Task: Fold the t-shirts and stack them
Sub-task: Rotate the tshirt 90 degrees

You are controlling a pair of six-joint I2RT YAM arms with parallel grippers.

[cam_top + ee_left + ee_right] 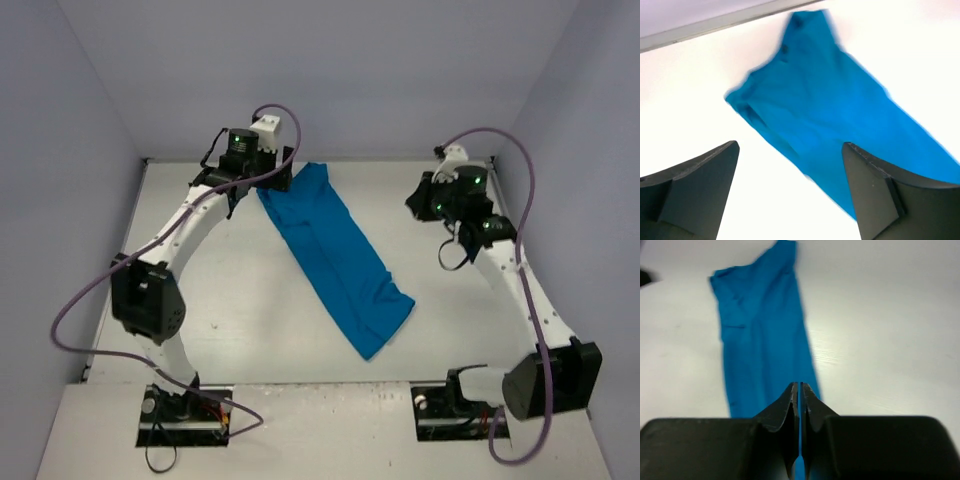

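Teal-blue t-shirt [335, 255] lies flat on the white table [250, 320], folded into a long narrow strip. It runs diagonally from far centre down to near right of centre. The far end is broad, with a corner sticking out close to the far table edge. The near end is wider and a bit rumpled, with a bulge along its right side. Left gripper [790, 145] is at the far left, just beside the strip's far end. Its claw is wide, the fingers [700, 185] are spread with nothing between them, and the cloth shows below and beyond them in the left wrist view. That view is blurred, so I cannot tell whether the fingers touch the cloth. A folded edge or sleeve shows on the left side of the strip there. Right gripper [800, 385] is at the far right, off the table and well apart from the shirt in the top view. Its claw is closed tight, finger against finger, with only a thin blue sliver of the shirt beyond showing through the slit. It holds nothing. Purple cables [75, 300] loop off both arms.
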